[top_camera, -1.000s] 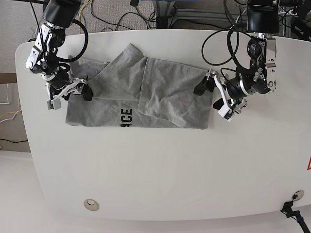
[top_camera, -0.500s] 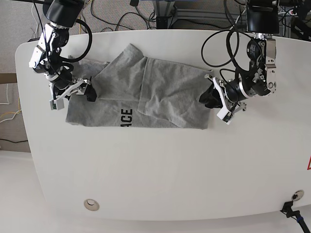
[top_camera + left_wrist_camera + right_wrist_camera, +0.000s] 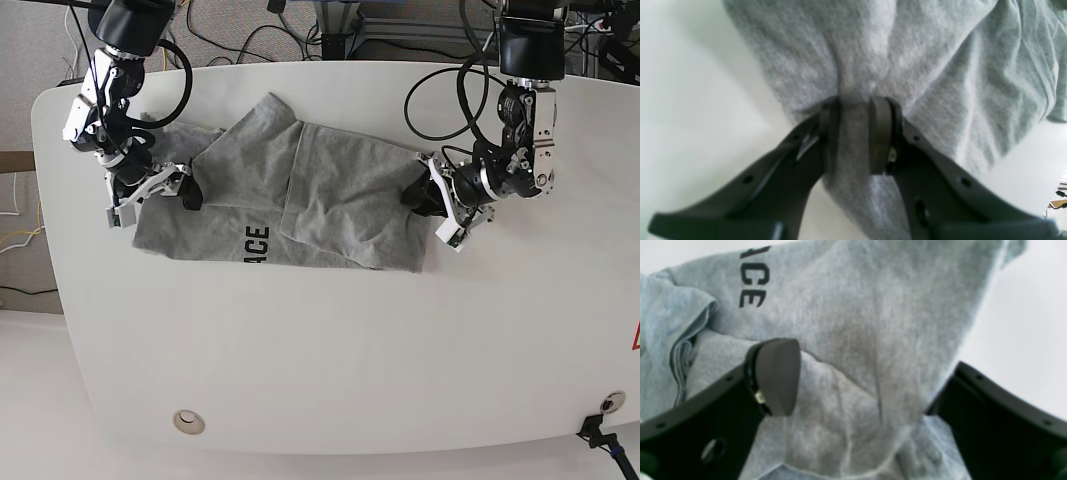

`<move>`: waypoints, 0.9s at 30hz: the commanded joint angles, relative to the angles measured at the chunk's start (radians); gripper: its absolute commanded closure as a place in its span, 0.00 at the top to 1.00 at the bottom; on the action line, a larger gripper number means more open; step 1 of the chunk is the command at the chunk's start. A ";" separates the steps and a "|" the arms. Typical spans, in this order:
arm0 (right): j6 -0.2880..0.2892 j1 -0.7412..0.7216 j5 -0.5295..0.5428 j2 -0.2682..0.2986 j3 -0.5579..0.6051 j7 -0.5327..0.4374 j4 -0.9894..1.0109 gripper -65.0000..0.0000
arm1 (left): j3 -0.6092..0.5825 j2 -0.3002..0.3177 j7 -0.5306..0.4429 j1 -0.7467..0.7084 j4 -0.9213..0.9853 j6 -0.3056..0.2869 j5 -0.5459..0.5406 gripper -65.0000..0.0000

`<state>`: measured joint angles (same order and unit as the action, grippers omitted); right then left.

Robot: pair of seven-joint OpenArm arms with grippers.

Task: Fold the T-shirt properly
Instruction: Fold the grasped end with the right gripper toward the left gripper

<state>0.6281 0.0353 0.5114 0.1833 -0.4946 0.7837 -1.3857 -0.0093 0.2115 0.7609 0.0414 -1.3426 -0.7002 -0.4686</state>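
Note:
The heather-grey T-shirt [image 3: 300, 190] lies partly folded and wrinkled on the white table [image 3: 330, 350]. Its black lettering "ACE" [image 3: 259, 243] shows near the front edge, and also in the right wrist view [image 3: 753, 283]. My left gripper [image 3: 420, 200] is at the shirt's right edge. In the left wrist view it [image 3: 855, 133] is shut on a pinched ridge of the grey cloth [image 3: 907, 60]. My right gripper [image 3: 155, 195] is at the shirt's left end. In the right wrist view it [image 3: 857, 383] is open wide, one pad [image 3: 776, 373] on top of the cloth, the other finger partly under the cloth's edge.
Cables and equipment [image 3: 300, 30] lie behind the table's far edge. A round grommet [image 3: 187, 421] sits near the front left. A black connector [image 3: 600, 430] is at the front right corner.
My left gripper moved left onto the shirt's right edge and shut on it, drawing that edge slightly inward. My right gripper shifted a little over the shirt's left end.

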 commanded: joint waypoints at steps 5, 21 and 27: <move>-0.004 0.012 -0.010 -0.006 0.069 0.044 -0.007 0.46 | 0.002 0.012 0.024 0.005 -0.008 0.002 0.020 0.20; -0.063 0.028 -0.009 -0.054 0.095 0.230 -0.441 0.00 | 0.004 0.013 0.024 0.001 -0.008 0.002 0.020 0.20; -0.076 0.016 -0.013 -0.084 0.274 0.257 -0.525 0.00 | 0.004 0.013 0.026 0.001 -0.008 0.002 0.020 0.20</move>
<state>0.5507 0.0647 0.4786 0.0971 -0.2630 1.0660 -1.8912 -0.0074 0.2165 0.7582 0.0360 -1.3437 -0.7040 -0.4713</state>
